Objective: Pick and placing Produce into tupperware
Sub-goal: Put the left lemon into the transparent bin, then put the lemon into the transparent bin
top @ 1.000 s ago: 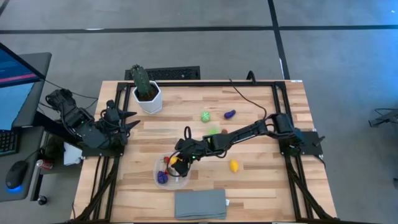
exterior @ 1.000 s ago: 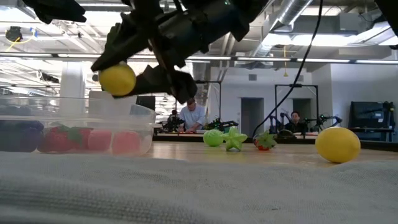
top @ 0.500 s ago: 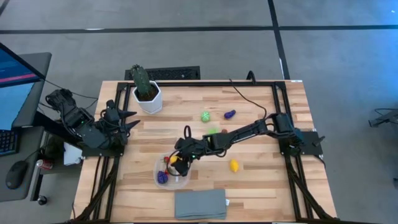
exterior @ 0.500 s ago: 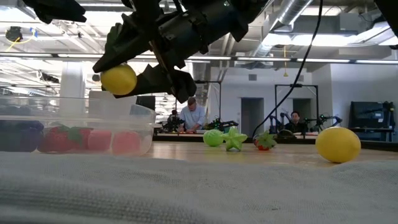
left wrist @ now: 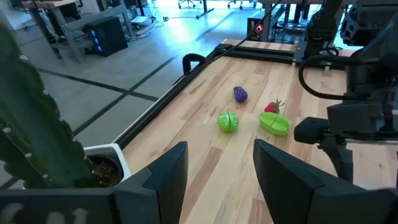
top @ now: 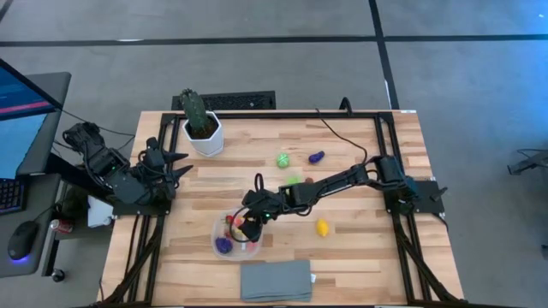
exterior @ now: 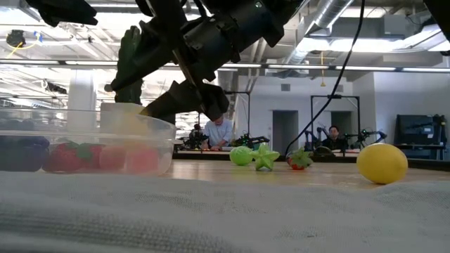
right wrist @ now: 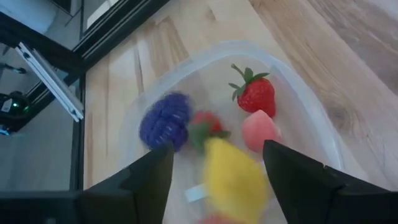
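Fingers of right gripper (right wrist: 214, 171) spread over the tupperware (right wrist: 298, 99), gripping nothing; yellow fruit (right wrist: 233, 174) blurred between them, apparently falling. Risk: it bounces off strawberry (right wrist: 255, 94) and out over the low wall. Left gripper (left wrist: 214, 168) parked, part-open, empty.

tall green cactus (top: 193, 109) in a white hexagonal pot (top: 205, 137) near the table's far left corner. folded grey cloth (top: 276, 281) flat at the near edge. beside the table, a monitor (top: 19, 107), a keyboard (top: 10, 195), a mouse (top: 20, 241). two people (exterior: 219, 131) in the room behind.
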Robot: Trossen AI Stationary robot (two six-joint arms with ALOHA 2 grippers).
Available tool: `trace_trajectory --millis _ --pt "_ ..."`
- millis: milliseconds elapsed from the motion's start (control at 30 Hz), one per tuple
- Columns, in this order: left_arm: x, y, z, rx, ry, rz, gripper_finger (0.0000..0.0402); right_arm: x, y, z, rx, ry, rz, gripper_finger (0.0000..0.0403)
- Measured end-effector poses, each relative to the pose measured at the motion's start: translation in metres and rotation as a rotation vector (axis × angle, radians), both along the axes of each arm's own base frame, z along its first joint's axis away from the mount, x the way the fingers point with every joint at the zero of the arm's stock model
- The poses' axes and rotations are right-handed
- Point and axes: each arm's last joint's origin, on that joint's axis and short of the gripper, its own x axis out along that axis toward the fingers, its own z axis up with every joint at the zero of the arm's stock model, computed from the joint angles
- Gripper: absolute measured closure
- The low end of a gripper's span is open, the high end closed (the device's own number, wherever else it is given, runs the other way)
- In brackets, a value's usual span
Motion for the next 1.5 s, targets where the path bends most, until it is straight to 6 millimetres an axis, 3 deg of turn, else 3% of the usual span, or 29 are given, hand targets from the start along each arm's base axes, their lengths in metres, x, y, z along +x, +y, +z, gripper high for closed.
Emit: trace_trajectory --millis 400,800,1067,1200,1500 --pt "0.000 0.000 0.000 0.000 0.000 0.000 0.0228 -0.004 0.007 0.004 -0.024 0.011 0.038 0.0117" --pt "0.000 0.000 0.000 0.004 0.005 -0.001 0.0228 -0.032 0.032 0.010 -0.085 0.205 0.073 0.0117" --pt "0.000 0.000 -0.001 0.014 0.013 -0.004 0.0228 -0.047 0.046 0.028 -0.168 0.200 0.010 0.0117" --pt "-0.001 0.000 -0.001 0.020 0.017 -0.006 0.0228 -0.054 0.043 0.045 -0.197 0.188 -0.031 0.0117" --pt "-0.001 0.000 -0.001 0.015 0.025 -0.017 0.0228 -0.100 0.051 0.062 -0.288 0.426 -0.110 0.0117"
